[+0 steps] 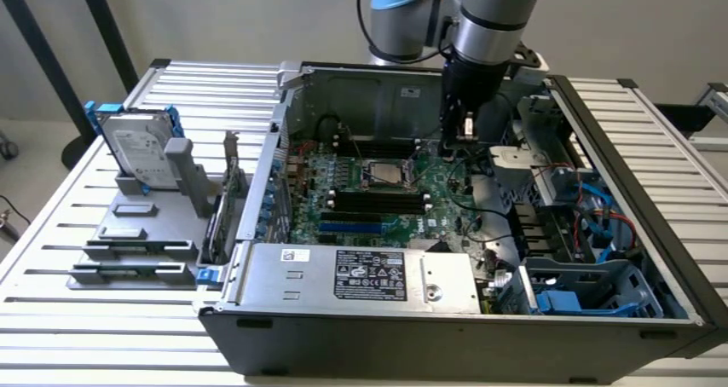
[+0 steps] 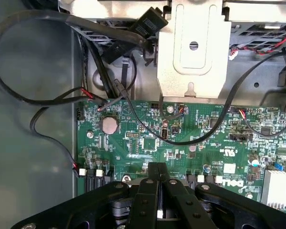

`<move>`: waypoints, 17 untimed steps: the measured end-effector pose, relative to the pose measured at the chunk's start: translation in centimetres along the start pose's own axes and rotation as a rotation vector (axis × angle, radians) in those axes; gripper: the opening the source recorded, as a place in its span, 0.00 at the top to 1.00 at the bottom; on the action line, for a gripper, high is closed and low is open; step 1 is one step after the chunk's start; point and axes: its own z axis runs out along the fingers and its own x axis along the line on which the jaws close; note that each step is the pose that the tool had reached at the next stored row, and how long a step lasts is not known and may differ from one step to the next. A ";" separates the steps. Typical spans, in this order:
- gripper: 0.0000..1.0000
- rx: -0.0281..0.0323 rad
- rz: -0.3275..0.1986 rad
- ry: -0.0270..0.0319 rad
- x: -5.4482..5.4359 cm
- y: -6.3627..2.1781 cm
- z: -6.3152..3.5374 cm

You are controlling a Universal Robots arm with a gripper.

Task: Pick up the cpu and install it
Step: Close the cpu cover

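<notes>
Flat square silver-grey cpu (image 1: 384, 173)

wall (image 1: 637, 20): plain, pale | table (image 1: 102, 336): slatted grey metal | light: soft, even

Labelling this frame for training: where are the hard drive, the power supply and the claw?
hard drive (image 1: 139, 150), exterior view, on its silver face.
power supply (image 1: 366, 276), exterior view, on its top label.
claw (image 2: 158, 172), wrist view, where its shut fingertips meet.

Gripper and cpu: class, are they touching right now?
Apart. The exterior view shows the gripper beside the cpu, with a strip of motherboard visible between them.
</notes>
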 end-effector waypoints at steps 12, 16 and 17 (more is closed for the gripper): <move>0.89 0.0728 -0.008 0.0140 0.4 -0.35 0.75; 0.89 0.1145 -0.011 0.0143 0.4 -0.58 0.75; 0.89 0.1251 -0.011 0.0144 0.4 -0.65 0.76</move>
